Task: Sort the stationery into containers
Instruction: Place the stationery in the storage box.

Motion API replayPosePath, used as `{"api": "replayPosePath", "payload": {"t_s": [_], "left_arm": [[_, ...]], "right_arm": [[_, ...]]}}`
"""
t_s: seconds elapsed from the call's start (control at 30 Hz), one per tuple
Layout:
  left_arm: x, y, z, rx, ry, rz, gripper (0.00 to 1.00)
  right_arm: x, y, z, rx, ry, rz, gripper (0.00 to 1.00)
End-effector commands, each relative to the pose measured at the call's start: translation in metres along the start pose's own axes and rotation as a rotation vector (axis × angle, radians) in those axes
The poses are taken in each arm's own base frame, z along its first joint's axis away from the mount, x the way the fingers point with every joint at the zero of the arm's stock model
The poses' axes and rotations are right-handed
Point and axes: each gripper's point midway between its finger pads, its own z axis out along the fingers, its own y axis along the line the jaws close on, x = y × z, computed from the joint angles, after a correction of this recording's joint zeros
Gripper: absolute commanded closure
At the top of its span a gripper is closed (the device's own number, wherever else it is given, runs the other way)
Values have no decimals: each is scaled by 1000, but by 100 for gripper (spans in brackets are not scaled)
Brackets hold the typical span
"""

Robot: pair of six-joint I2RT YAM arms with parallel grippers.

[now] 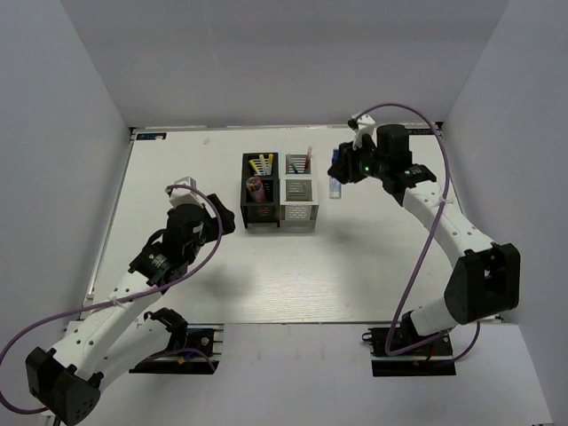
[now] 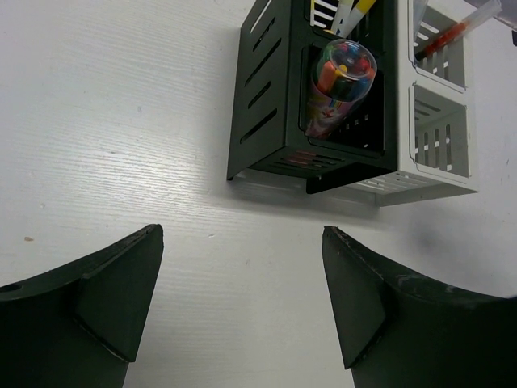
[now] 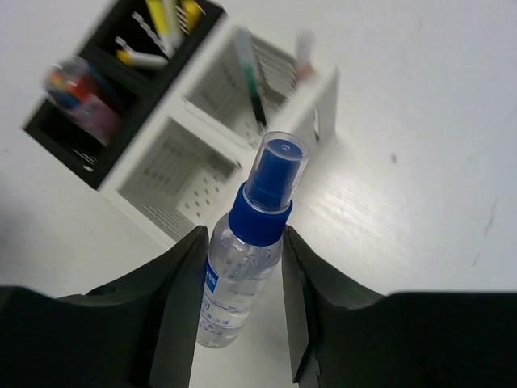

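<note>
The black organizer (image 3: 71, 147) and white organizer (image 3: 161, 121) looked blurred beyond the spray bottle (image 3: 266, 194), pinched in the right gripper (image 3: 241, 279). The left gripper (image 2: 242, 275) gaped wide, empty, with the yellow pens (image 2: 354, 8) cut off.

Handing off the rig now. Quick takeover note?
Left gripper: open, holding nothing, facing the black organizer.
Right gripper: shut on the bottle, just right of the white organizer.
Done: cylinder and yellow pens are in the black organizer. The green pen and red pen are in the white organizer's far cell.
Left: bottle into a container. The white organizer's near cell looks empty.
</note>
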Motion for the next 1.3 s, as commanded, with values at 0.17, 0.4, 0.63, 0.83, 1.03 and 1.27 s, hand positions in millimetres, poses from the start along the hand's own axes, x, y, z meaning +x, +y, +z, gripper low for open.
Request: {"api": "replayPosePath", "payload": {"t_s": [0.17, 0.4, 0.63, 0.83, 1.03, 1.27], "left_arm": [[-3, -6, -4, 45, -27, -23, 11], [-6, -7, -8, 52, -34, -48, 11], [-6, -6, -10, 52, -34, -48, 11], [0, -8, -5, 62, -15, -45, 11], [-7, -17, -3, 80, -24, -29, 11], [1, -18, -2, 101, -3, -37, 11]], "right_arm": [[-78, 54, 34, -276, -166, -176, 100], [-70, 80, 84, -325, -150, -218, 100], [-62, 72, 83, -281, -171, -251, 56], [-58, 77, 68, -295, -181, -272, 30], [-65, 83, 55, -306, -200, -277, 39], [-51, 68, 4, -195, -171, -203, 79]]}}
